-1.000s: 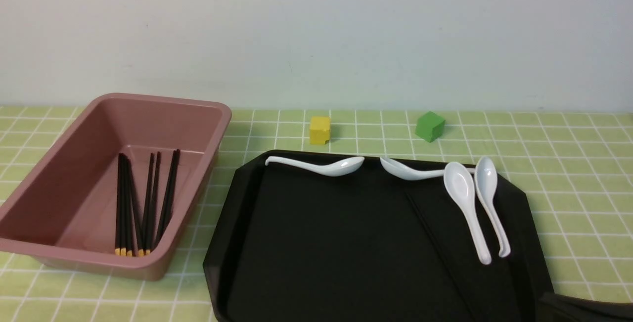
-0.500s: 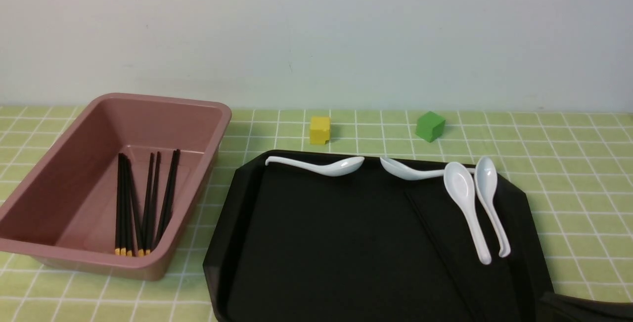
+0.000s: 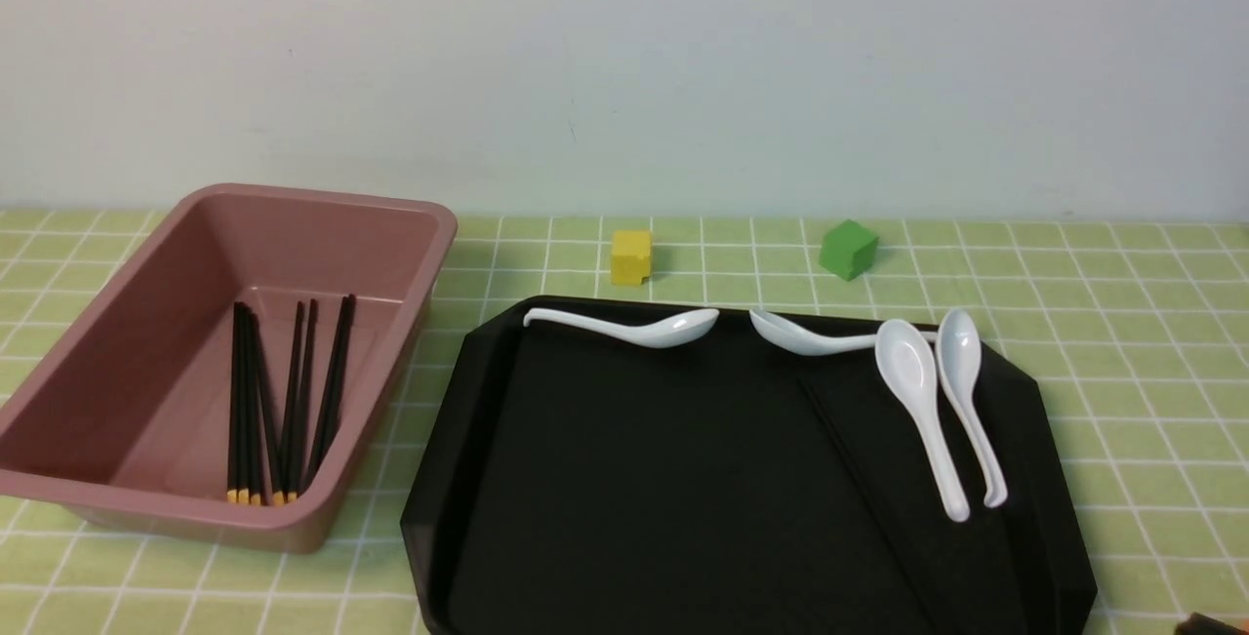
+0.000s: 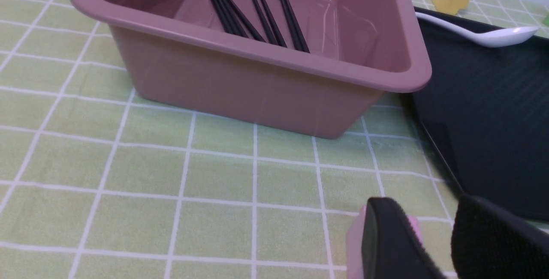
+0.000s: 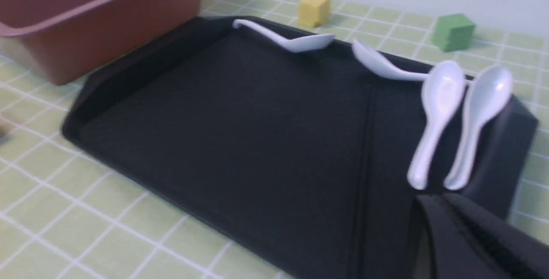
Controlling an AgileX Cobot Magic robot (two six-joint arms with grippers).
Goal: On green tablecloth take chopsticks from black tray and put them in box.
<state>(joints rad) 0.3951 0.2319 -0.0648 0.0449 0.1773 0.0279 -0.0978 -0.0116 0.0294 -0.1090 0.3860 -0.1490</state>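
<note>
Covering the tabletop from edge to edge: green tablecloth [image 3: 1122,323].

On it, centre to right: black tray [image 3: 624,479], by far the widest thing here. Carries four white spoons [image 3: 917,391] along its far edge and right side, and, hard to pick out against the glossy floor, a last thin dark line of chopsticks on the tray [image 3: 864,489], running diagonally from just left of the spoons toward the near right corner. One stick or a pair, cannot tell.

Left of the tray, just beside its left rim: box [image 3: 146,508], already holding chopsticks in the box [image 3: 283,401], a loose bundle lying lengthwise with gold ends toward the near wall.

Near the box's near right corner, low over the cloth: left pincer [image 4: 437,244], spread and empty. At the tray's near right corner: right pincer [image 5: 476,232], looks pressed together with nothing pinched, though blurred.

Beyond the tray on the cloth: yellow cube [image 3: 631,256] and green cube [image 3: 848,248], no part of the job.

Judged stage: nearly finished, between carries, with the last of the sticks to fetch. Next move likely falls to the right pincer: spread, come down across the dark line clear of the spoon handles, pinch low against the tray floor, lift, carry left over the box rim, release. Main difficulty: thin stick flat on a slick surface, poor contrast.
</note>
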